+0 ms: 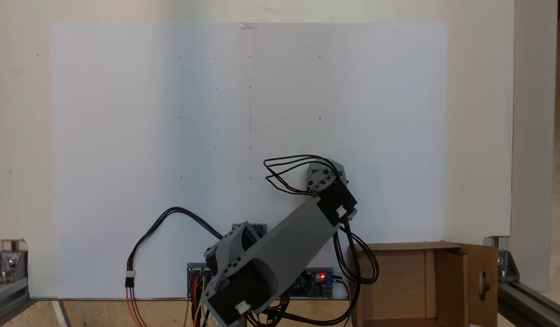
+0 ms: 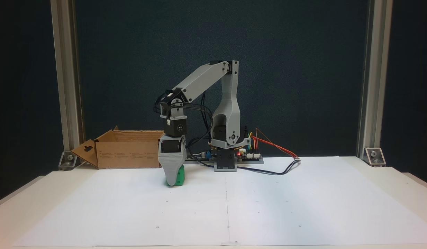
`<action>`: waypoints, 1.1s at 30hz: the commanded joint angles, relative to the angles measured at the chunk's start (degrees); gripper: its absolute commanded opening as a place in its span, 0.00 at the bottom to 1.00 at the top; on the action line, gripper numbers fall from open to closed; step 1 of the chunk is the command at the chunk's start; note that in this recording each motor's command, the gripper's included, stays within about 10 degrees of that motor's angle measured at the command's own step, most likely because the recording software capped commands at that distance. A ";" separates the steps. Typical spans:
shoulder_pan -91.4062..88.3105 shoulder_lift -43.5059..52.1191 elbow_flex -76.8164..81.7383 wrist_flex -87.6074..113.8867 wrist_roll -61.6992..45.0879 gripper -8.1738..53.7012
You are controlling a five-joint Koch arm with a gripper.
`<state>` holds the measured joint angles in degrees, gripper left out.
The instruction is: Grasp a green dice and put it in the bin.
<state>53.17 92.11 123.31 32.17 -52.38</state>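
Observation:
The green dice (image 2: 180, 176) rests on the white paper, left of the arm's base in the fixed view from the front. My gripper (image 2: 173, 181) points straight down with its tip at the paper. Its broad grey finger (image 2: 171, 162) covers most of the dice, so just the right part of the dice and a sliver at its lower left peek out. The second jaw lies behind the first, and the gap between them is hidden. From above, the wrist (image 1: 327, 177) covers both gripper and dice. The bin (image 2: 130, 152), an open brown cardboard box (image 1: 398, 281), stands just behind and left of the gripper, its slotted flap (image 2: 85, 152) folded outward.
White paper (image 1: 171, 136) covers the table, with faint pencil marks and a centre line. The arm's base (image 2: 227, 155), its circuit board with a red light and loose cables sit at the table's back edge. Aluminium posts (image 2: 63, 79) stand at the back corners.

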 commanded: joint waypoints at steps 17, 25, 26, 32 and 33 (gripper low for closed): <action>-0.62 0.62 -0.53 -0.35 -3.43 0.51; -1.58 1.49 -0.44 -0.35 -0.88 0.46; -1.76 1.76 -0.44 -0.35 -0.26 0.40; -4.92 4.22 -0.53 -0.09 4.92 0.33; -5.63 5.27 -0.62 0.44 6.24 0.33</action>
<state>48.34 95.01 123.49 32.08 -51.59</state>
